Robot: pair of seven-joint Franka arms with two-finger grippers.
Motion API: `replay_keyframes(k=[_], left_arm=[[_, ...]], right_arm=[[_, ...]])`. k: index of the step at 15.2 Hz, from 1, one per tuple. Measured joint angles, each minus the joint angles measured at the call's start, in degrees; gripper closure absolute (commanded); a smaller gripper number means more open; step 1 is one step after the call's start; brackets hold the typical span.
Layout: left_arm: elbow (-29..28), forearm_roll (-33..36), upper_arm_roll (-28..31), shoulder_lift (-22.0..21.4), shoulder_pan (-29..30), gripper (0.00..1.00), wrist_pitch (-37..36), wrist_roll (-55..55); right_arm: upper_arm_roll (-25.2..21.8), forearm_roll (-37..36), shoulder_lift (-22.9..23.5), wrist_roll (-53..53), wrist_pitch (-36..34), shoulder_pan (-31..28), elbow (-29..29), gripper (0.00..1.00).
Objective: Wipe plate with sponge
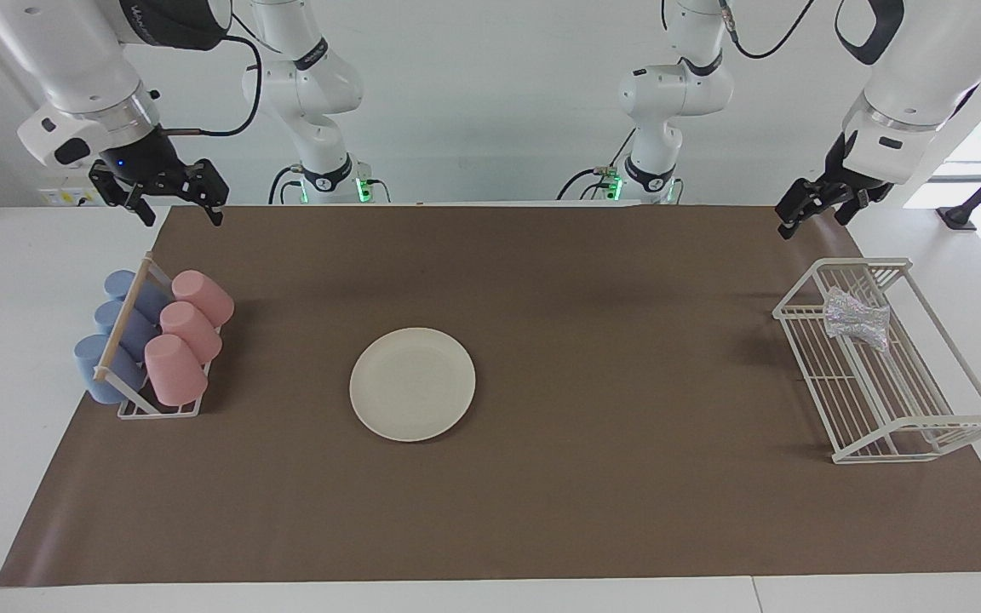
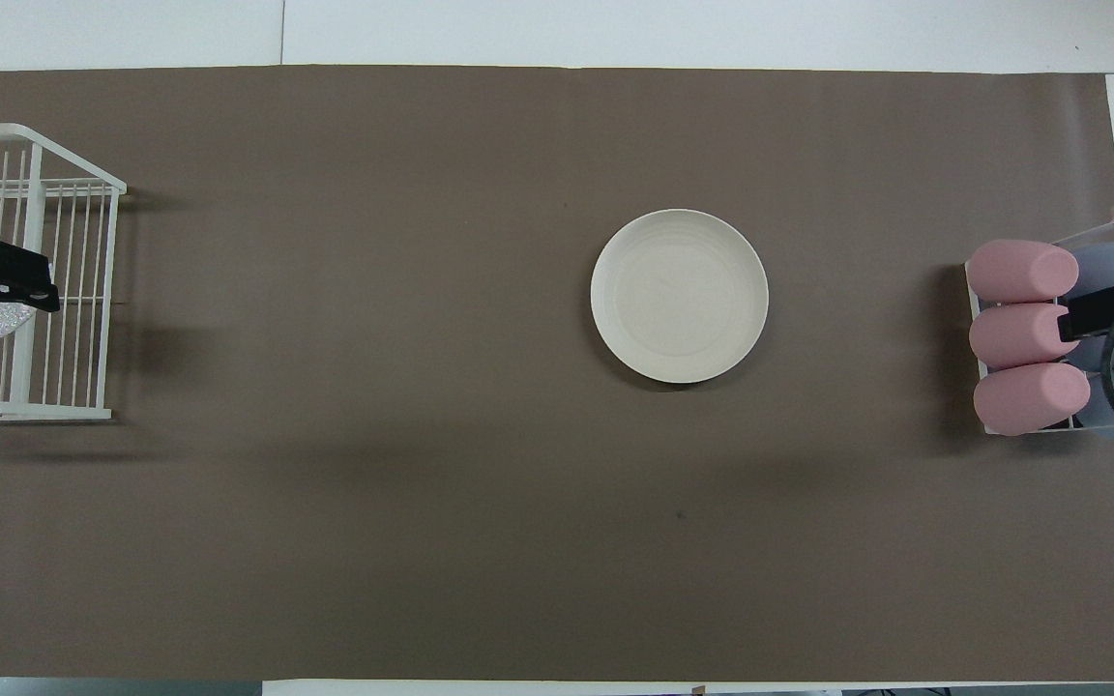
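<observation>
Brown mat (image 1: pixel 593 511) laid over a white table. Plate (image 1: pixel 412 384) set at frame centre, bare. Sponge (image 1: pixel 857 317) lodged in the wire rack (image 1: pixel 925 426) at right of the facing frame. Cup rack (image 1: pixel 154 409) at left. Left gripper (image 1: pixel 814 213) raised at upper right, released, nothing held. Right gripper (image 1: pixel 177 204) raised at upper left, released, nothing held.

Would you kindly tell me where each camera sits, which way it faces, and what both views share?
Facing view: high across the table, facing the robots; both arms, left gripper, right gripper.
Overhead view: above the robots' end, looking down; only the gripper tips show.
Shared: plate, sponge in the wire rack, cup rack, half a turn apart.
</observation>
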Motion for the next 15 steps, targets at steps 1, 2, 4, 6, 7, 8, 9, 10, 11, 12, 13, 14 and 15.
replay_keyframes(k=[1,2,4,6,7,8,9,10,11,12,13,14,15], left_arm=[[-1.1,-0.2,-0.3,-0.3,-0.2,0.00,0.1,0.4],[-2.1,-0.2,-0.4,-0.6,-0.5,0.00,0.3,0.4],[-3.0,-0.3,-0.7,-0.9,-0.8,0.00,1.6,0.4],[-3.2,-1.6,-0.7,-0.9,-1.1,0.00,3.2,0.4],[-3.2,-3.6,-0.7,-0.9,-1.1,0.00,4.2,0.4],[-3.2,-5.0,-0.7,-0.9,-1.2,0.00,4.8,0.4],[-3.2,-5.8,-0.7,-0.9,-1.2,0.00,4.9,0.4],[-3.2,-6.0,-0.7,-0.9,-1.2,0.00,4.9,0.4],[-3.2,-6.0,-0.7,-0.9,-1.2,0.00,4.8,0.4],[-3.2,-5.5,-0.7,-0.9,-1.2,0.00,4.7,0.4],[-3.2,-4.2,-0.7,-0.9,-1.3,0.00,4.7,0.5],[-3.2,-2.9,-0.7,-0.9,-1.3,0.00,4.7,0.7],[-3.2,-2.3,-0.7,-0.9,-1.3,0.00,4.7,0.7]], right_arm=[[0.0,0.0,0.0,0.0,0.0,0.1,0.1,0.00],[0.0,0.0,0.0,0.0,0.0,0.1,0.1,0.00],[0.0,0.0,0.0,0.0,0.0,0.1,0.2,0.00],[0.0,0.0,0.1,0.0,0.0,0.1,0.2,0.00],[0.0,0.0,0.1,0.0,0.0,0.1,0.2,0.00],[0.0,0.0,0.2,0.0,0.0,0.1,0.2,0.00],[0.0,0.0,0.2,0.0,0.0,0.1,0.3,0.00],[0.0,0.0,0.2,0.0,0.0,0.1,0.4,0.00],[0.0,0.0,0.2,0.0,0.0,0.1,0.5,0.00],[0.0,0.0,0.2,0.0,0.0,0.1,0.6,0.00],[0.0,0.0,0.2,0.0,0.0,0.1,0.7,0.00],[0.0,0.0,0.3,0.0,0.0,0.1,0.7,0.00],[0.0,0.0,0.4,0.0,0.0,0.2,0.8,0.00]])
